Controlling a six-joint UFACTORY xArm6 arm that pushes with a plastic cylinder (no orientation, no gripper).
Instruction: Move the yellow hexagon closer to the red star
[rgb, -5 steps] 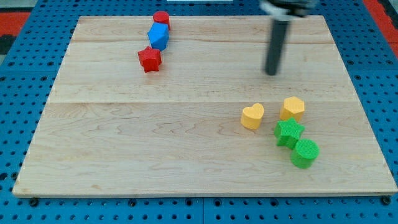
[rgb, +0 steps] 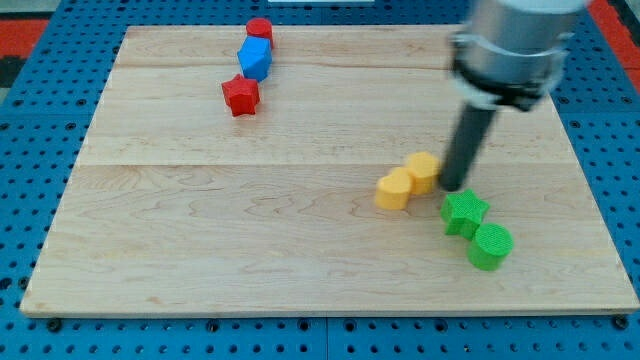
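Yellow hexagon (rgb: 424, 170) seemingly touches my tip (rgb: 455, 186).

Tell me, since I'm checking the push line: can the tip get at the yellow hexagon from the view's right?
Probably yes: my tip already sits against the yellow hexagon on its right side. The yellow heart touches it on the far side.

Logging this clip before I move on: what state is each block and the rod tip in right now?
my tip: on the board, against the yellow hexagon's right side
yellow hexagon: flat, touching the yellow heart
yellow heart: flat
red star: flat, far from both
green star: untouched
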